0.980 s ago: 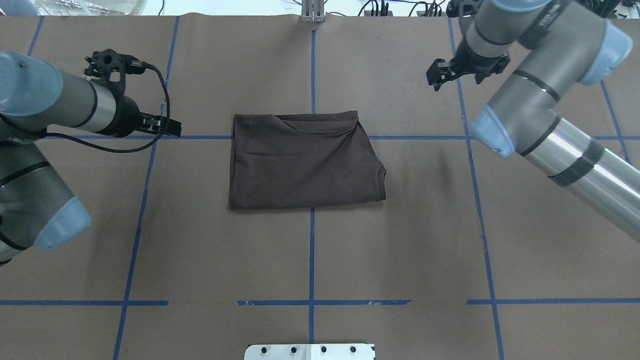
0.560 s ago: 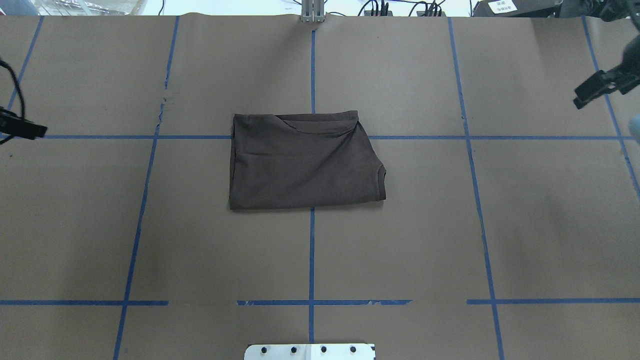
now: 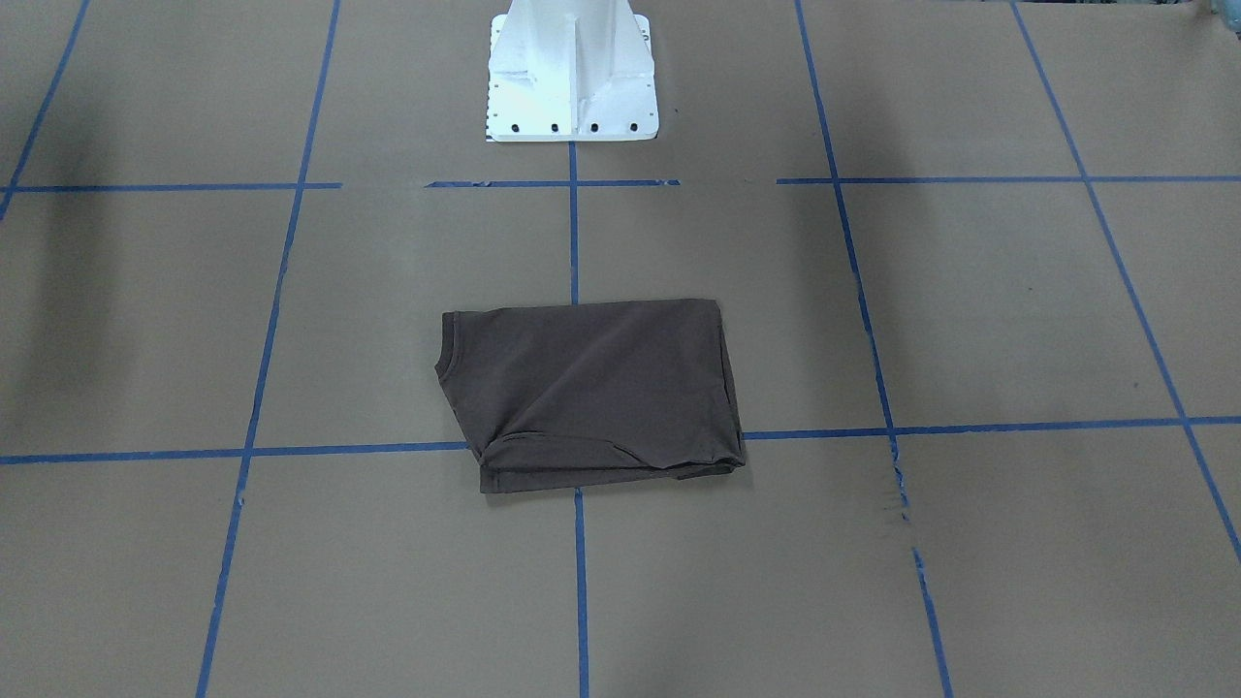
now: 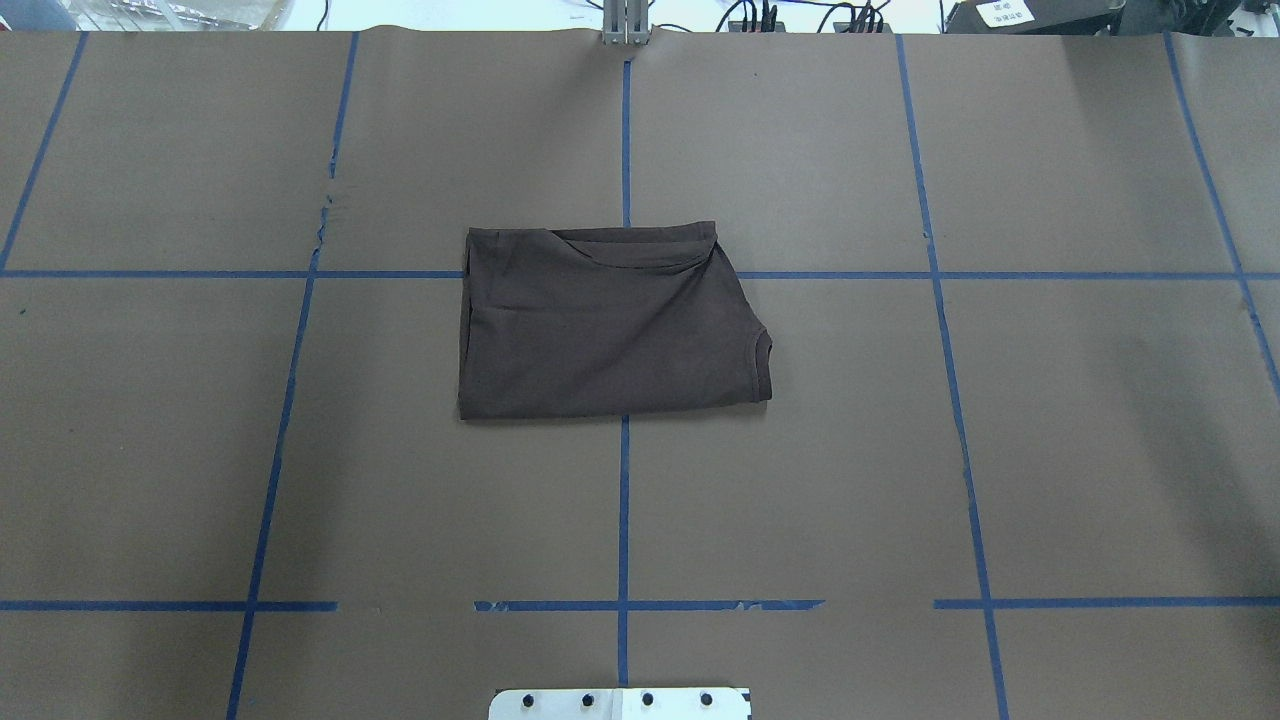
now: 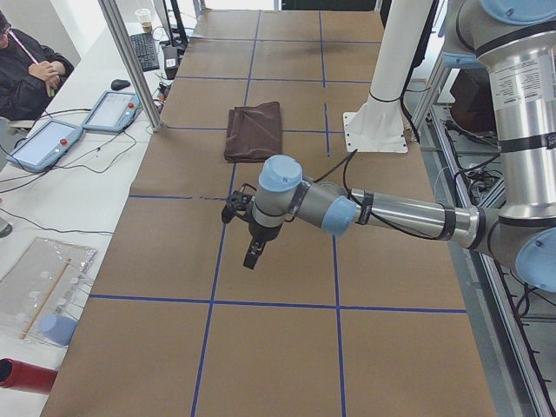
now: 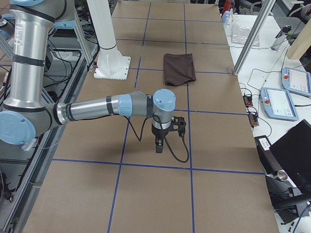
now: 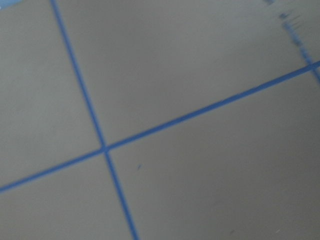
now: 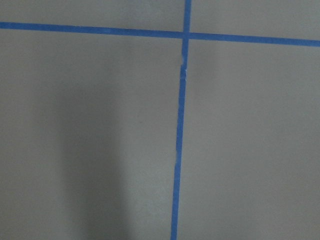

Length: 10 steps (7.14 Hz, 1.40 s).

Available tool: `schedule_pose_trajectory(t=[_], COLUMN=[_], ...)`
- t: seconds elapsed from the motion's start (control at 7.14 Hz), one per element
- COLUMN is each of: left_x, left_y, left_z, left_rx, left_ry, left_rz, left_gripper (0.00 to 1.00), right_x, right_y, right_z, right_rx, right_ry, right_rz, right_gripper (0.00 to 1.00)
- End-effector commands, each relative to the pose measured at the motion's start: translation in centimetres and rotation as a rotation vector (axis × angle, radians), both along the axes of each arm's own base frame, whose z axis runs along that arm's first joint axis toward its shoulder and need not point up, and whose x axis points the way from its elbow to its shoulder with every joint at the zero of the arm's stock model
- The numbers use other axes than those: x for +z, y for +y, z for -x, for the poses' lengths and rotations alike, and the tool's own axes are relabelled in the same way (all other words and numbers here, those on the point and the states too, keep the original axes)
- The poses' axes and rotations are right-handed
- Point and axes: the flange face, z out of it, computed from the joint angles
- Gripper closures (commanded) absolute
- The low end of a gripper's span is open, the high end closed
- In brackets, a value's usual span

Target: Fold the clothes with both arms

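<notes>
**Folded T-shirt at mid-bench, arms at the ends**

The bench [image 4: 1000, 450] is carrying the T-shirt [image 4: 605, 325], lying folded at its centre. The left arm [image 5: 400, 213] and the right arm [image 6: 92, 109] are reaching over opposite ends, well apart from it. The left tool [image 5: 252, 256] and the right tool [image 6: 159, 144] are pointing down, apparently hovering; I cannot tell whether they are clenched or released.

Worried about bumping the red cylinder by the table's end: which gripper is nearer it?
Left. The left gripper hovers over the table end beside the red cylinder; the right gripper hangs at the opposite end, beyond the T-shirt.

Even diffuse light, soft shadows on tabletop [image 4: 1100, 450]. Left wrist view motion-blurred; right wrist view shadowed at 7 o'clock.
</notes>
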Motion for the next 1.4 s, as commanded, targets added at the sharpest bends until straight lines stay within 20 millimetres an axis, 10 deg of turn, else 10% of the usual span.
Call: schedule_pose_trajectory(t=[0.0,0.28,1.26], left_x=[4.4,6.5,2.3], left_y=[2.7,6.1,4.5], left_z=[3.0,3.0,2.7], left_rx=[-0.007,-0.010,0.002], left_ry=[0.000,0.111,0.115], left_rz=[0.177,0.259,0.163], left_gripper=[0.00,0.00,0.00], right_x=[1.1,1.0,0.3], right_y=[2.7,2.6,1.7], right_z=[-2.7,-2.7,-1.1], right_rx=[0.004,0.020,0.016], right_ry=[0.003,0.002,-0.006], right_rz=[-0.028,-0.013,0.000], right_gripper=[0.00,0.00,0.00])
